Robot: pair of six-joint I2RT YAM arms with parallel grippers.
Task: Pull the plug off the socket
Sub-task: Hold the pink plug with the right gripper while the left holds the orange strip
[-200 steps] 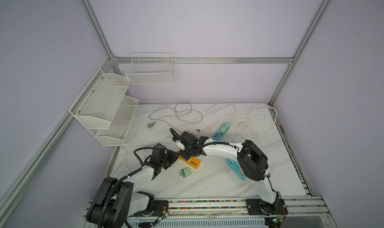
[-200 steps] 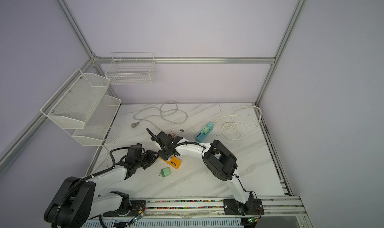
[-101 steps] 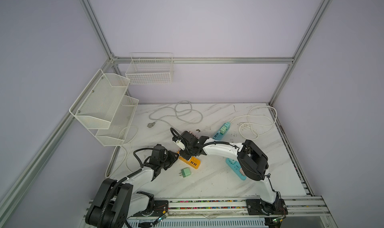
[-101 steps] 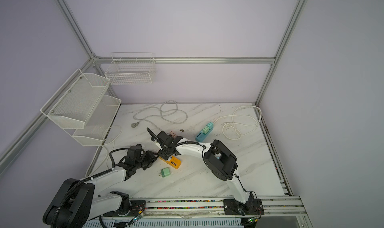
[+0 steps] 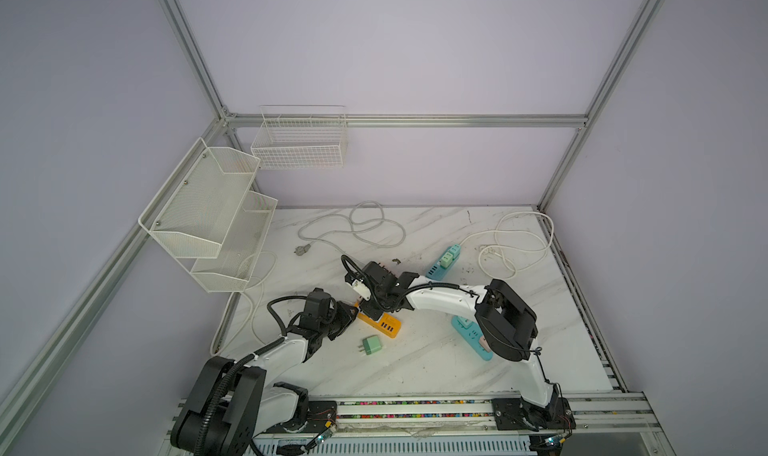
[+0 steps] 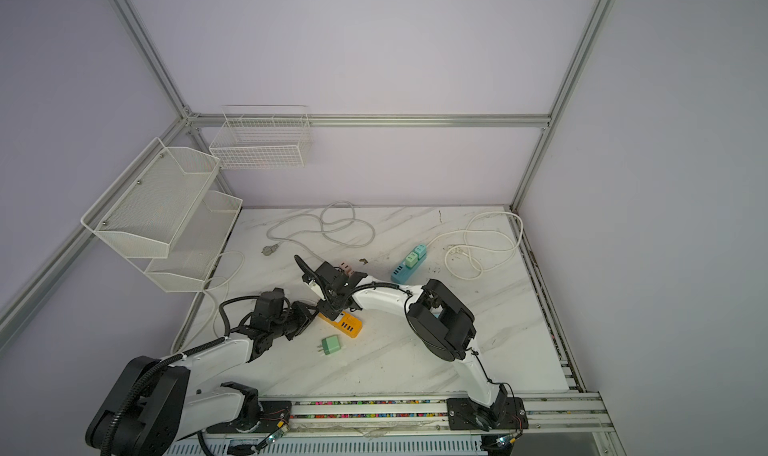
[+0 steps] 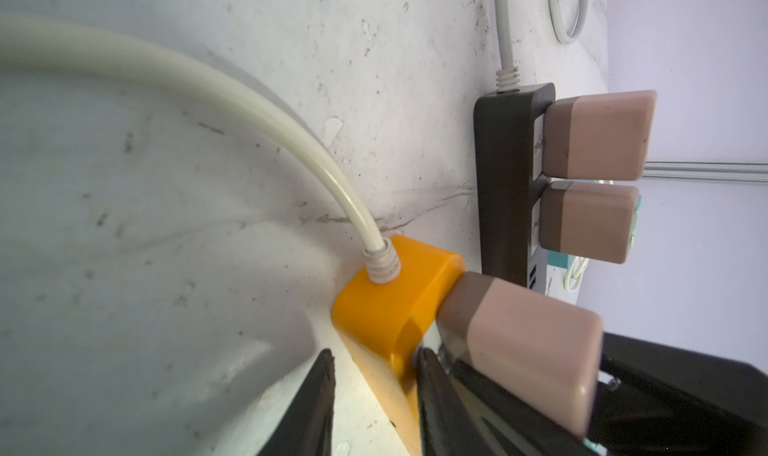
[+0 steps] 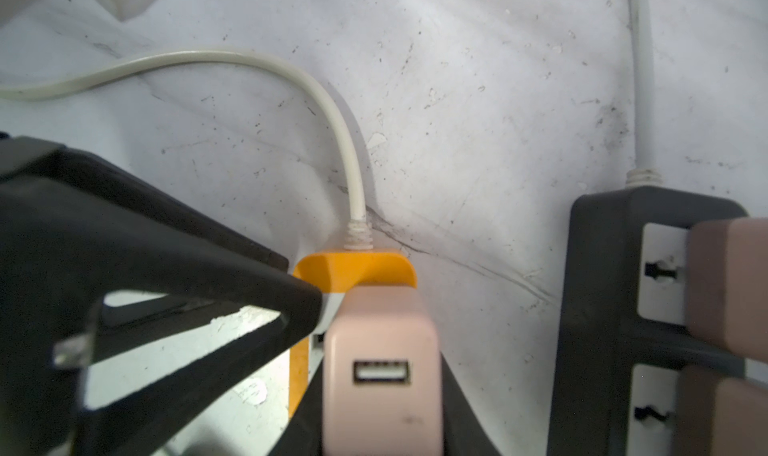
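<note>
An orange socket strip [image 5: 385, 326] [image 6: 348, 326] lies flat on the marble table, with a white cord leaving its end [image 7: 386, 304] [image 8: 353, 266]. A pink plug [image 7: 519, 341] [image 8: 380, 350] with a USB port sits on the strip's face. My right gripper [image 5: 368, 308] [image 6: 331, 308] [image 8: 380, 391] is shut on this plug, one black finger on each side. My left gripper [image 5: 351, 313] [image 6: 309, 314] [image 7: 374, 370] is closing across the strip's cord end. One of its fingers is on the top face and the other is by the strip's side, at table level.
A black strip [image 7: 507, 183] [image 8: 602, 308] with two pink plugs lies close beside the orange one. A loose green plug [image 5: 372, 345] lies in front of it. Teal strips [image 5: 442, 262] [image 5: 469, 329], white cables [image 5: 515, 241] and wire shelves [image 5: 208, 208] are also around.
Both arms stay almost where they were. The right jaws have tightened onto the pink plug.
</note>
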